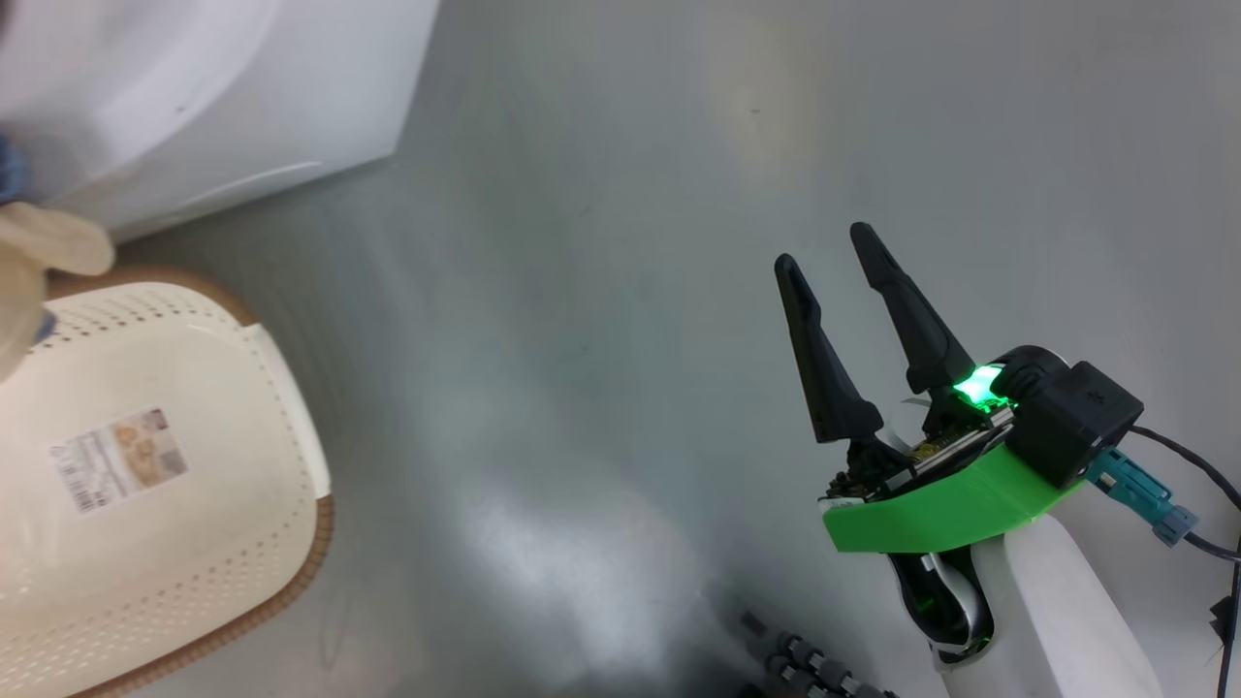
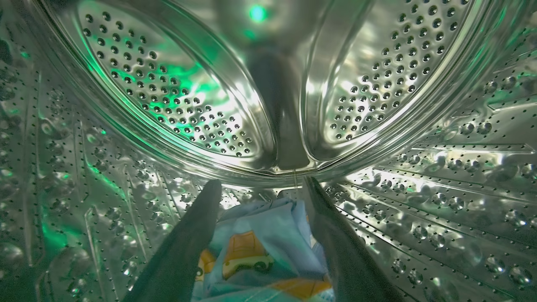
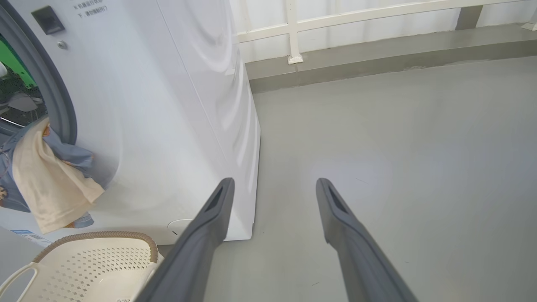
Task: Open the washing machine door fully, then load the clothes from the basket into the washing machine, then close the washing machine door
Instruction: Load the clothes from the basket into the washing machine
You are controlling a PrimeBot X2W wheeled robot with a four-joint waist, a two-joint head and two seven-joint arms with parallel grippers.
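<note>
Left pincer point(image 2: 262, 186): deep inside the steel drum point(image 2: 168, 96), its two dark fingers standing apart. A blue piece of the clothes point(image 2: 260, 243) with an orange car print lies between them, low in the drum. I cannot tell whether either finger touches it.
Right pincer point(image 1: 824, 247): fingers apart with nothing between them, hanging over the floor point(image 1: 582, 291), well away from the washing machine point(image 1: 242, 87) and the basket point(image 1: 213, 543).
Open room: bare grey floor runs from the machine's front corner past the right pincer, and back to a grey kerb under a white rail point(image 3: 293, 25).
Edges: the basket stands just beside the foot of the machine's front, its brown rim close to the white panel.
Hanging cloth point(image 3: 46, 184): a cream-beige and blue piece droops out of the machine's mouth over the grey gasket point(image 3: 58, 96) and down the front, above the basket.
Cut off: in the head view the frame's left edge crops the machine and the basket, and the hanging cloth is a blurred cream shape there. In the right wrist view the mouth is cropped; a green part point(image 3: 12, 63) and dark shapes inside it are hard to make out.
View by view: the left wrist view gives the drum's perforated back and ribbed wall, washed with green light. The right wrist view gives the machine's front and side. The head view looks down on the label sticker point(image 1: 118, 458) on the basket's bottom.
</note>
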